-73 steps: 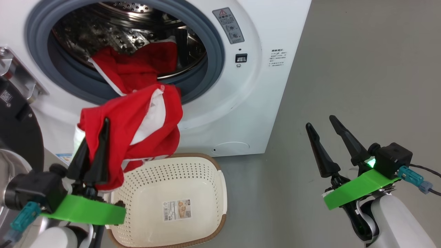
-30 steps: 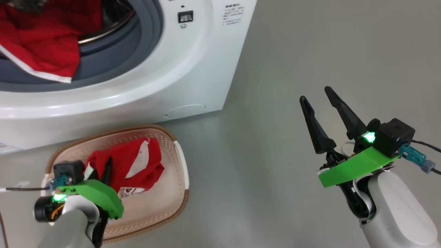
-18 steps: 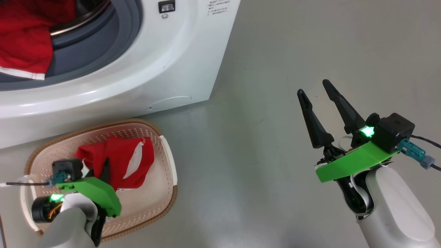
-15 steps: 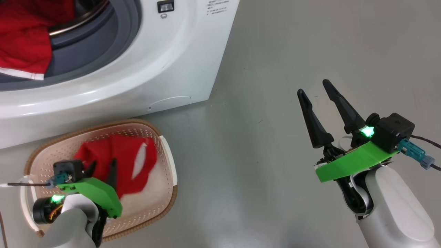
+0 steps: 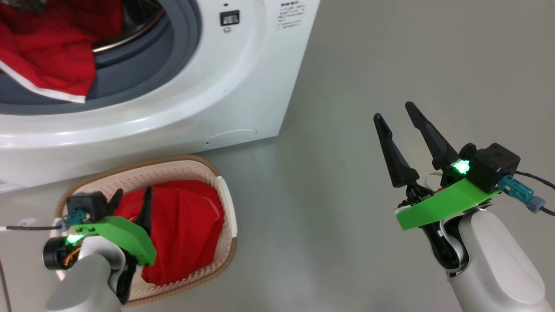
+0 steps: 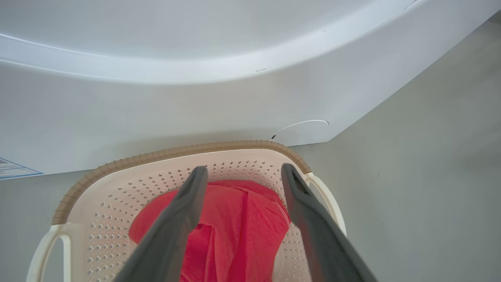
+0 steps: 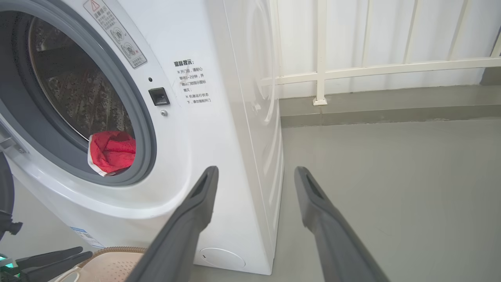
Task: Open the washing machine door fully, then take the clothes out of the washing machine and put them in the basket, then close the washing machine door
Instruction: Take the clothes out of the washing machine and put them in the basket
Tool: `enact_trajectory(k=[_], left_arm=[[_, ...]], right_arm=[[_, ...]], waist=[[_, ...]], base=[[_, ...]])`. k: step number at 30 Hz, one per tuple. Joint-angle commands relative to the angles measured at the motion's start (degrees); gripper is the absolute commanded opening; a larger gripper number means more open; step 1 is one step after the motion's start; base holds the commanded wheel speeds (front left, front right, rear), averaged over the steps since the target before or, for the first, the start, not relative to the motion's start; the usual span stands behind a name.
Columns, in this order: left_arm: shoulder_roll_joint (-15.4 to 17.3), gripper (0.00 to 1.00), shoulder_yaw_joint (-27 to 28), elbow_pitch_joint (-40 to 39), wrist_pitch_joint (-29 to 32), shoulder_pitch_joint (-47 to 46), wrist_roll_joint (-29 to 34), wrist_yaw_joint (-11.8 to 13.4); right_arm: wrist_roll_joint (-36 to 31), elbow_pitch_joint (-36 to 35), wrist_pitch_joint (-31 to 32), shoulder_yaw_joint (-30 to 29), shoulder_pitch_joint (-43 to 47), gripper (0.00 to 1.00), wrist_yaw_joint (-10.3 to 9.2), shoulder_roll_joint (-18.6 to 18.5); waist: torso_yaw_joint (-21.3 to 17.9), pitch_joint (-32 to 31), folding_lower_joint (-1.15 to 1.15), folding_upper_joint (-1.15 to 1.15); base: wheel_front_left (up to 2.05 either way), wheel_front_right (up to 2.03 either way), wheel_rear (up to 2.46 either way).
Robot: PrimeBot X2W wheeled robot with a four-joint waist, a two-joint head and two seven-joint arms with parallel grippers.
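The left gripper [image 5: 133,191] hangs released over the red clothes [image 5: 186,229] in the basket [image 5: 173,173], the right gripper [image 5: 393,110], also released, well apart from it.

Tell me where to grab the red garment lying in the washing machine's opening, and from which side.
Pinch the red garment at its white-edged hem, which rests forward on the grey rubber ring. Come straight in from the front, through the open doorway: that loose edge lies nearest and is probably thin enough to pinch.

floor [image 5: 390,52]: plain grey | wall [image 7: 411,31]: white panels, white rail [image 7: 391,67] | skirting [image 7: 391,100]: grey
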Motion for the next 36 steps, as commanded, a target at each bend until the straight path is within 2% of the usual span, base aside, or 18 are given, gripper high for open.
enact_trajectory(k=[1,13,20,36], left_arm=[[1.92,1.00,1.42,-1.37,-0.70,1.23,-0.03,-0.17],[2.83,1.00,4.35,-10.65,-0.70,5.12,2.26,-0.17],[3.32,1.00,8.32,-17.24,-0.70,8.62,4.87,-0.05],[2.02,1.00,16.01,-35.11,-0.70,18.36,10.72,3.57]], right_arm=[[-0.12,-1.05,-0.27,0.73,0.82,1.00,0.09,-0.09],[0.16,-0.33,-0.27,0.31,2.63,1.00,0.09,-0.72],[0.28,-0.31,-0.27,0.53,3.53,1.00,0.09,-1.06],[0.63,0.46,-0.27,1.36,5.58,1.00,0.09,-2.14]], waist=[[1.01,-0.98,0.00,0.00],[3.91,-5.15,0.00,0.00],[5.04,-6.98,0.00,0.00],[6.62,-11.24,0.00,0.00]], base=[[0.00,0.00,0.00],[0.00,0.00,0.00],[0.00,0.00,0.00],[0.00,0.00,0.00]])
